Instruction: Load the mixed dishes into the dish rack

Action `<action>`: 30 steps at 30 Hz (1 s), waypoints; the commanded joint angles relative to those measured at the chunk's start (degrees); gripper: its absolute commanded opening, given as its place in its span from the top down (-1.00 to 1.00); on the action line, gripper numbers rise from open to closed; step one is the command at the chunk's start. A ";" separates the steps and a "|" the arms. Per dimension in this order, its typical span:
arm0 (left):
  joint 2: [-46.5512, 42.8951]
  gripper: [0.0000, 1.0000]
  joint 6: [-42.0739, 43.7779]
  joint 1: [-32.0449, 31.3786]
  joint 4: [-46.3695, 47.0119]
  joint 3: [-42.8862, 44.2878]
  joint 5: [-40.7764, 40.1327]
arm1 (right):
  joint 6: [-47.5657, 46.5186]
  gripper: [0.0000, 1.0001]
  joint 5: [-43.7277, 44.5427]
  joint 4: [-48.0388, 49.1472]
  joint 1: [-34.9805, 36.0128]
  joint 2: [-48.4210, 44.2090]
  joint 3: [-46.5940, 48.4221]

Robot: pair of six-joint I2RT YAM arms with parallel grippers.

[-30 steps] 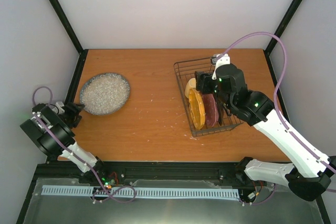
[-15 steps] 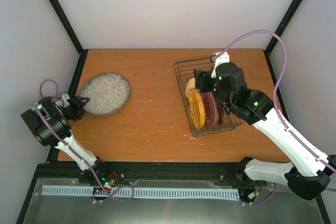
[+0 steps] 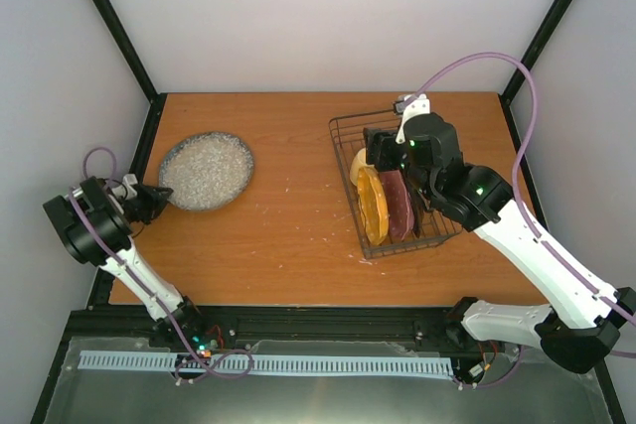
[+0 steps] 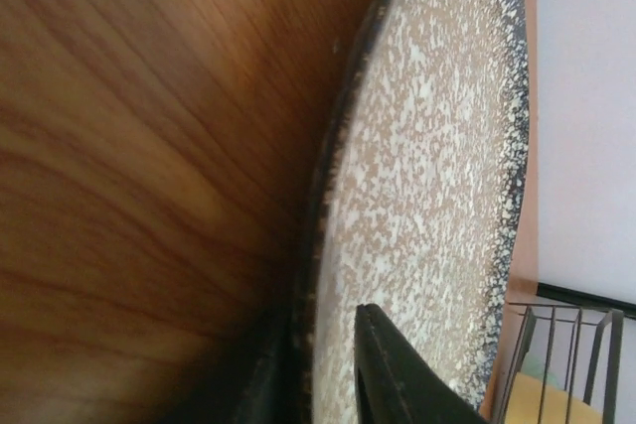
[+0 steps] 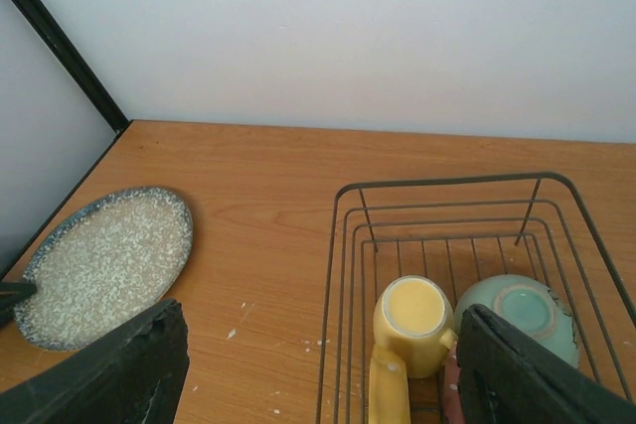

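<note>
Left claw [image 3: 159,195] pinches the grey plate [image 3: 207,171] rim; right claw [image 5: 320,359] hovers, jaws spread wide.

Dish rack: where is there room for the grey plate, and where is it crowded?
Free: the strip between the far rim of the rack and the mug and bowl. Crowded: nearer, the orange plate and maroon plate stand side by side. Bare table lies between the grey plate and the rack.

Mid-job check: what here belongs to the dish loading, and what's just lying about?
Job: grey speckled plate, dish rack, yellow mug, green bowl, orange-yellow plate, maroon plate.
Lying about: white flecks on the table.
</note>
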 commanded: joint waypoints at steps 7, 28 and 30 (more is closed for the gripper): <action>4.04 0.99 0.27 -0.81 2.81 -0.20 4.39 | -0.53 -0.44 -0.56 0.21 -0.29 1.12 1.62; -0.99 0.99 -12.21 -2.34 24.41 -6.32 23.86 | 0.15 0.09 -20.74 5.64 -0.27 9.16 3.00; -2.39 0.99 -13.10 -2.70 25.75 -6.96 24.39 | 0.25 -0.20 -23.10 6.23 -0.27 10.66 3.30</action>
